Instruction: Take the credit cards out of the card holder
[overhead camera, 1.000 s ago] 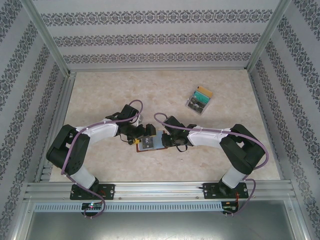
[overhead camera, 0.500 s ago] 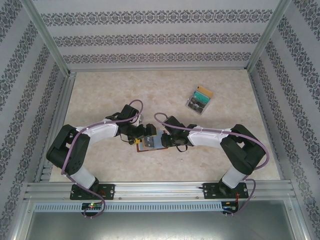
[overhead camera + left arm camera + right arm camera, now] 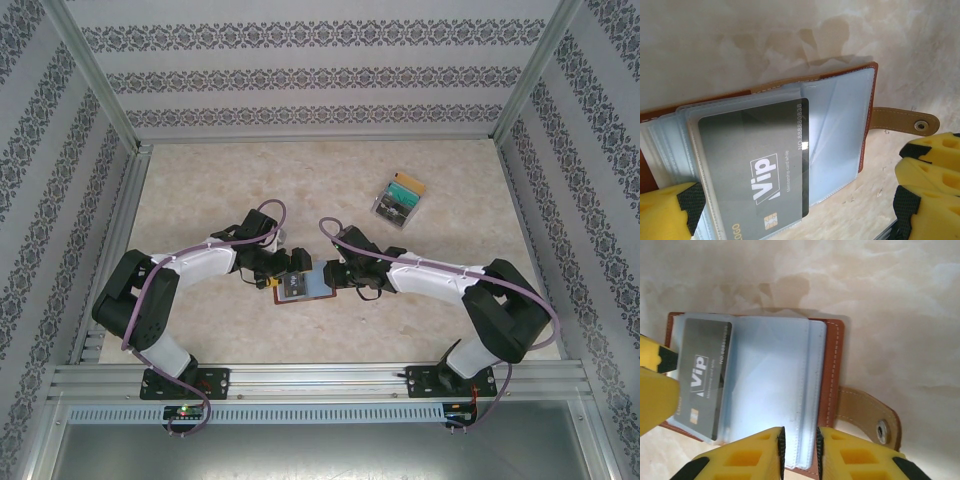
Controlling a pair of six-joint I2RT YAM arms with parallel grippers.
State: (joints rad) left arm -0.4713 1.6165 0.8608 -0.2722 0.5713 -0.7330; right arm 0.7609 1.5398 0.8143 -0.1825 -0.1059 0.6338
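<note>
The card holder point(image 3: 304, 286) lies open on the table between both grippers, brown leather with a tan snap tab point(image 3: 867, 415). A grey "Vip" credit card point(image 3: 757, 170) sits in a clear sleeve on its left half point(image 3: 702, 377). Pale blue-grey sleeves point(image 3: 770, 385) cover the right half. My left gripper point(image 3: 797, 202) is open wide and straddles the card and sleeves; one yellow finger point(image 3: 652, 390) touches the holder's left edge. My right gripper point(image 3: 800, 450) hovers at the sleeves' near edge, its jaws a narrow gap apart with nothing clamped.
A clear plastic box with coloured cards point(image 3: 398, 200) stands at the back right of the marble-patterned table point(image 3: 200, 190). Metal frame rails point(image 3: 320, 378) line the near edge, and patterned walls enclose the other sides.
The right arm's elbow has swung outward to the right and its jaws have parted slightly. The left arm and the card holder have stayed in place.
</note>
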